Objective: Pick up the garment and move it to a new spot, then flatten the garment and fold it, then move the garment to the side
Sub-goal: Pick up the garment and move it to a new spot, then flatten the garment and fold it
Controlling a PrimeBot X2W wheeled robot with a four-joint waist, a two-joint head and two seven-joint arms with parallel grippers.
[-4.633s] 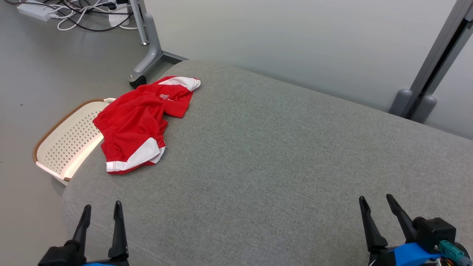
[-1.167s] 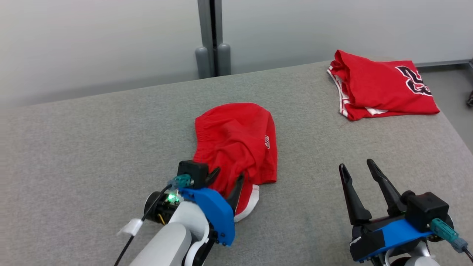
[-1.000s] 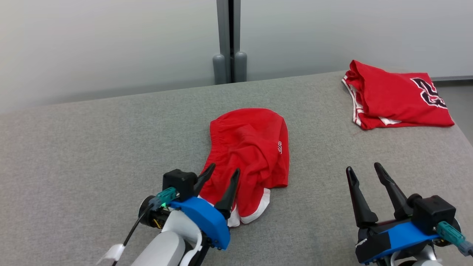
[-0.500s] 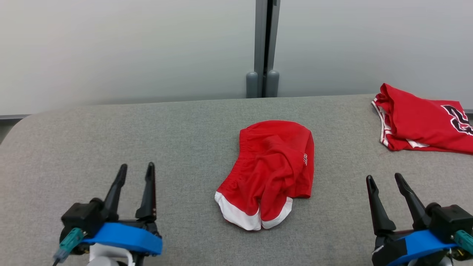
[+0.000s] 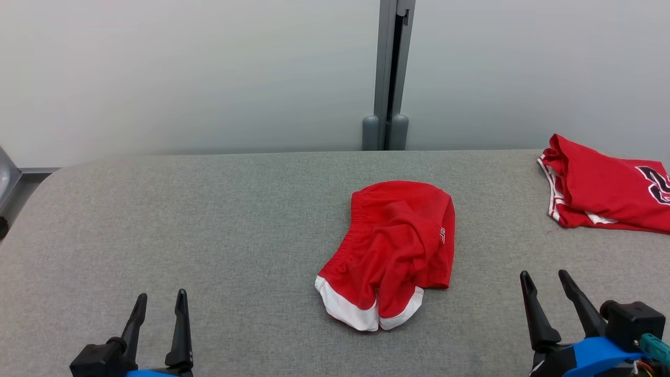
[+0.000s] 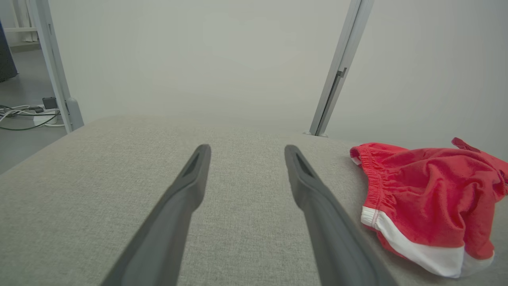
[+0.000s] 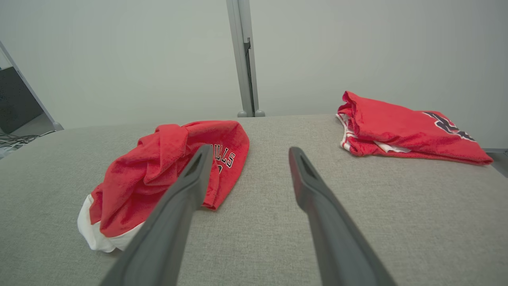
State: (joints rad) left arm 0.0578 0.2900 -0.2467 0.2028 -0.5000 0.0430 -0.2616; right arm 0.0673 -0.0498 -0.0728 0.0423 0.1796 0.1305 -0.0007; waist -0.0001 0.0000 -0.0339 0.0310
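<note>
Counter (image 5: pixel 209 225): wide, padded, covered in grey woven fabric, w/ rounded corners and edges. Behind it is a pale grey wall (image 5: pixel 183 73) of smooth panels. A grey metal post (image 5: pixel 388 63) splits the wall and ends in two rounded feet at the counter's back edge. In the left wrist view a second grey upright (image 6: pixel 55 67) stands off the counter's left end. Grey floor (image 6: pixel 27 143) lies below it, w/ cables (image 6: pixel 20 111) and a small dark box.

Red shorts (image 5: pixel 392 251): a crumpled heap on the counter at approx mid-depth, a bit right of ctr. The elastic waistband is on the left side and the white hem bands face the robot. There is small white lettering on the right flank. The shorts touch neither claw.

Folded red jersey (image 5: pixel 602 188): has dark print w/ white outline and white trim. It sits at the far right end of the counter, well apart from the shorts.

Left claw (image 5: pixel 161 294): at the near edge, well left of the shorts, fingers spread and empty over bare fabric.

Right claw (image 5: pixel 543 274): near edge, right of the shorts, fingers likewise spread and released, gripping nothing.
</note>
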